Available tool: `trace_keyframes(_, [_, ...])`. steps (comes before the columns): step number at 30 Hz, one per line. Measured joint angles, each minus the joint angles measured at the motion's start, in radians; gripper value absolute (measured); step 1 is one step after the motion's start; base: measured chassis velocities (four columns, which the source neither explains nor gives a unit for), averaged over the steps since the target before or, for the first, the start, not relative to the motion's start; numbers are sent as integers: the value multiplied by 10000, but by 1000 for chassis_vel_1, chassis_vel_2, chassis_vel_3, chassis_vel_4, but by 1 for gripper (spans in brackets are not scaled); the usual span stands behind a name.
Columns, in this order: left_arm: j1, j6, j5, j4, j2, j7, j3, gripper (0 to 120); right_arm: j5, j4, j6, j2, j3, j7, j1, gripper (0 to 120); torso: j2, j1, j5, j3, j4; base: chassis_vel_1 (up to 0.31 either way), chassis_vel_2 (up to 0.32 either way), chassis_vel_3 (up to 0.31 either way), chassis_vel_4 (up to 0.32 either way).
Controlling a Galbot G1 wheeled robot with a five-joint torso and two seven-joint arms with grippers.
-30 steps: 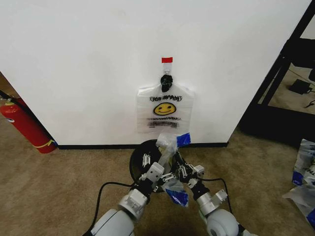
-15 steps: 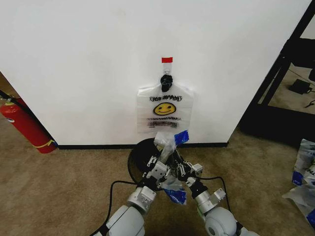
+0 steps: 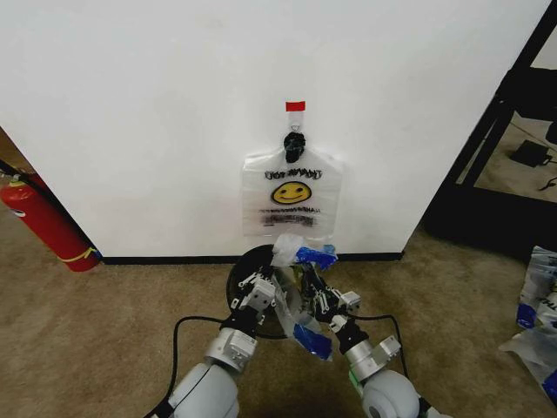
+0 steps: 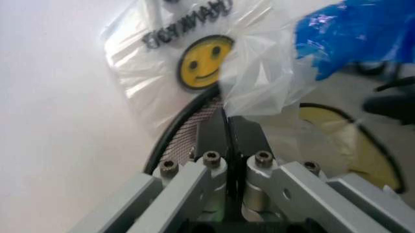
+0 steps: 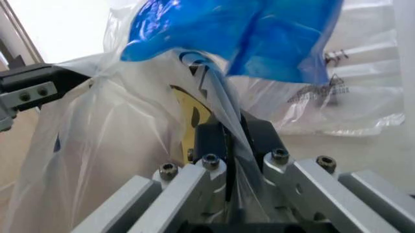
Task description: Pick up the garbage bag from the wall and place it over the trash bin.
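The garbage bag (image 3: 292, 251), thin translucent plastic with blue patches, hangs bunched between both grippers just over the black wire-mesh trash bin (image 3: 238, 272) at the foot of the white wall (image 3: 157, 113). My left gripper (image 3: 258, 285) is shut on the bag's left edge, above the bin's rim. To its right, my right gripper (image 3: 315, 296) is shut on the other edge. In the left wrist view the film (image 4: 259, 82) runs into the closed jaws, with the mesh rim (image 4: 184, 128) behind. The right wrist view has the blue patch (image 5: 227, 34) above the pinched film.
A flat stack of smiley bags (image 3: 291, 193) hangs from a black hook (image 3: 294, 141) under a red tape strip (image 3: 295, 106). A red fire extinguisher (image 3: 42, 222) leans at the left. A black frame (image 3: 496, 122) and loose bags (image 3: 535, 318) sit to the right on the carpet.
My left gripper has moved left over the bin, away from the right gripper, drawing the bag wider. The blue patch at the top has dropped and flattened.
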Motion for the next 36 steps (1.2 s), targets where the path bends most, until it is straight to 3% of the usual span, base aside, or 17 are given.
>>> trace_keyframes(19, [791, -18, 1134, -280, 278, -173, -1060, 0, 1819, 642, -610, -616, 861, -416, -563, 1, 0, 0, 1, 0, 0, 0, 0, 0, 0])
trace_keyframes(36, [1346, -253, 1682, -103, 203, -308, -1751, 0, 2814, 1089, -1096, -1926, 1879, -1825, -1216, 1, 0, 0, 1, 0, 0, 0, 0, 0, 0])
